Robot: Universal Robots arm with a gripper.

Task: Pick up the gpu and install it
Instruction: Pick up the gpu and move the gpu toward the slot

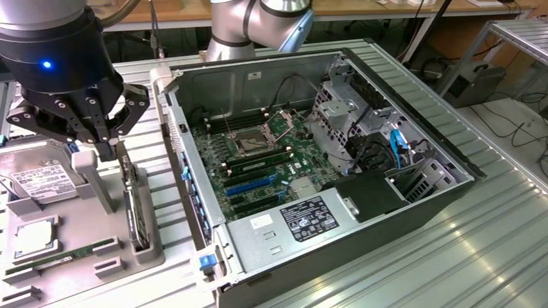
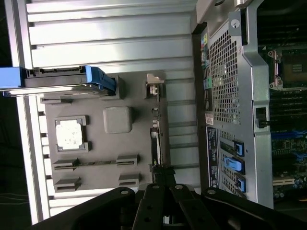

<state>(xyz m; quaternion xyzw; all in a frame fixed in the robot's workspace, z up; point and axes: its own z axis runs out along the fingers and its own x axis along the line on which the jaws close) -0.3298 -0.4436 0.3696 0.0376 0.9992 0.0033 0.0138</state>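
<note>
Gripper (image 1: 110, 154) is closed and empty, the gpu (image 1: 133, 205) (upright) directly below.

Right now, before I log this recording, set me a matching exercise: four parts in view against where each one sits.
Things
1. thin dark gpu card with silver end bracket
2. silver hard drive with white label
3. slim green memory stick
4. bright blue cable

Places
A. inside the open black computer case
B. standing on edge, label sideways, at the exterior view's left edge
C. standing on edge in the grey plastic holder, beside the case
D. standing on edge between small grey clips

Pairs: 1-C, 2-B, 3-D, 4-A
</note>
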